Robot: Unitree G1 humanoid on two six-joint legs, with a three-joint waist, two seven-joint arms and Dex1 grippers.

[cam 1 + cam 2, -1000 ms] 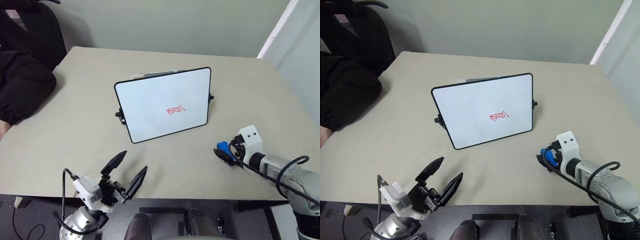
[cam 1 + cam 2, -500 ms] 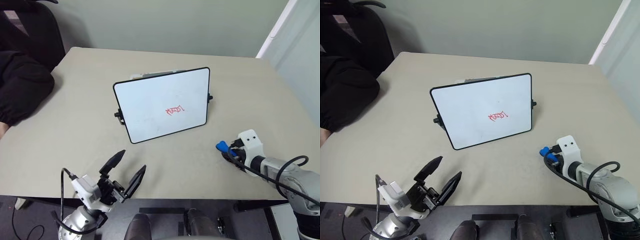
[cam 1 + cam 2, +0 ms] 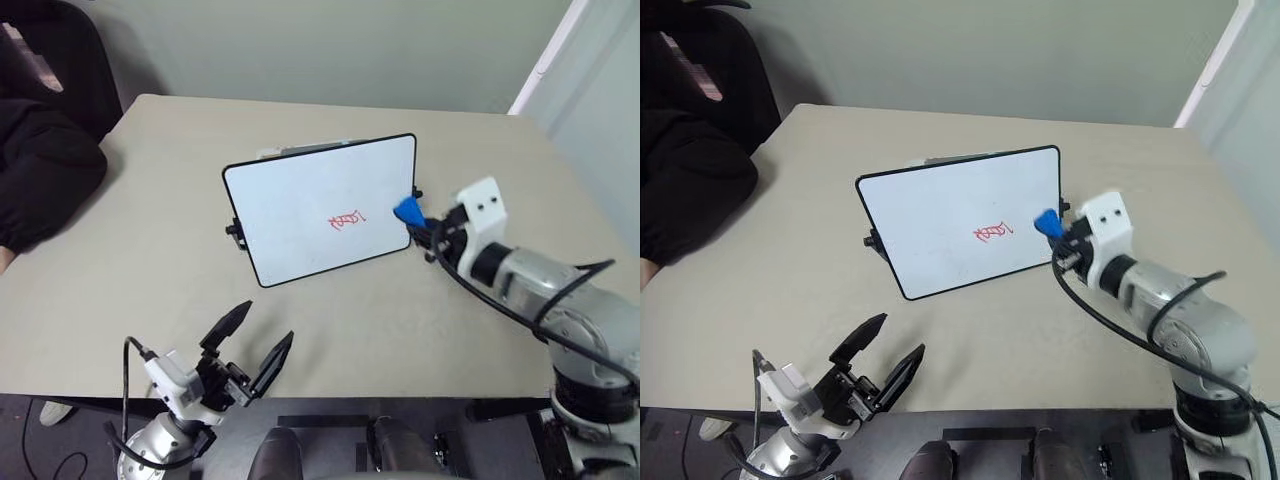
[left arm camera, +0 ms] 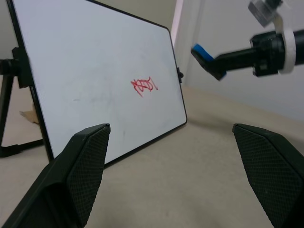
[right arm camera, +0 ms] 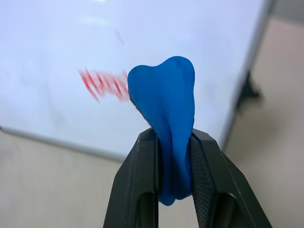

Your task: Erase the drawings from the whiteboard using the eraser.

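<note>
Left eye view: one whiteboard [image 3: 320, 210], one eraser [image 3: 407, 210], seemingly one drawing [image 3: 347, 218].

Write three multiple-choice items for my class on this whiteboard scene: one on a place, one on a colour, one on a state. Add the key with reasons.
1. Where is the small blue eraser?
A. Flat on the beige table
B. Pinched in the right tool, raised beside the board's right edge
C. In the left tool

2. What colour is the small scribbled drawing on the black-framed white whiteboard?
A. Red
B. Green
C. Black

3. How is the left tool?
A. Shut on the eraser
B. Shut on nothing
C. Open, holding nothing

Key:
1 B: in the right wrist view the fingers of the right tool squeeze the eraser, and the head views show it off the table, near the board's edge.
2 A: the strokes show red in every view.
3 C: its fingers stand wide apart with only table between them.
</note>
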